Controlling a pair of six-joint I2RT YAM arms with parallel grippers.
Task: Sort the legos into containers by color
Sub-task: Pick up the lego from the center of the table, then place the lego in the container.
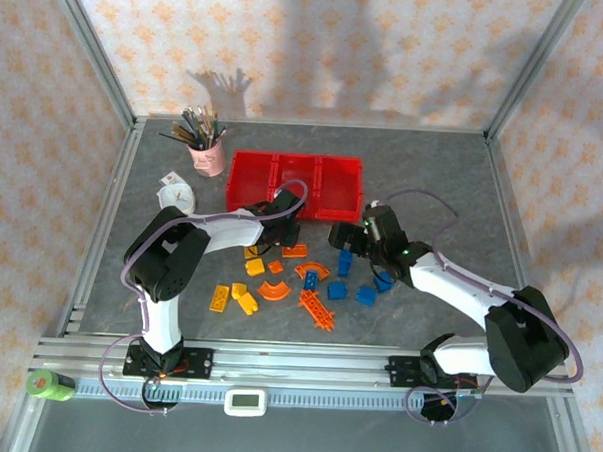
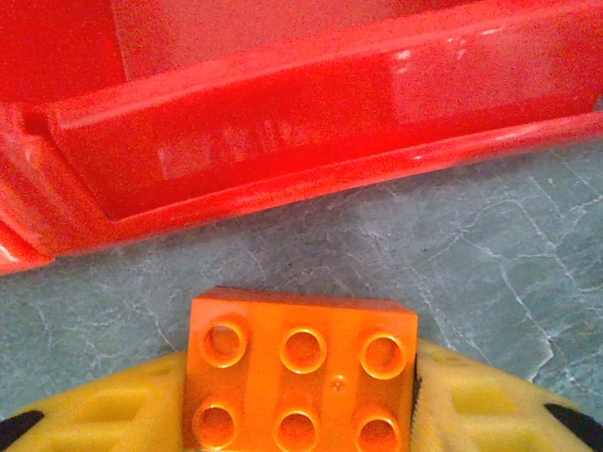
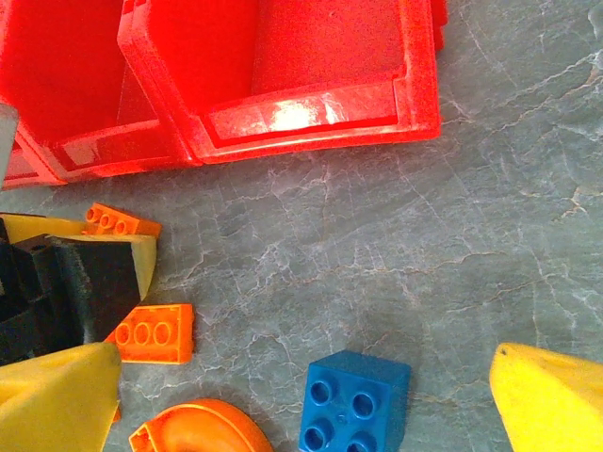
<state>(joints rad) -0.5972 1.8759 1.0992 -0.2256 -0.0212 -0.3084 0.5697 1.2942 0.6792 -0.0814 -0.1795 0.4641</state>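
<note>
Bright light, shadows on back wall [image 1: 289, 45], glare on containers [image 3: 292, 113], wrist views soft

Left arm [image 1: 159, 318], right arm [image 1: 451, 285]: white links, black joints and base plates, lilac cables [image 1: 126, 273] looped alongside. Gripper fingers [image 3: 551, 403]: yellow moulded plastic, black backing.

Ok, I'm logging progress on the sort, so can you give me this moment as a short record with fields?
left gripper: fingers flank an orange brick just in front of the red bins; grip uncertain
right gripper: open above a blue brick
loose bricks: orange, yellow, blue, scattered in front of the bins
red bins: three joined in a row
</note>
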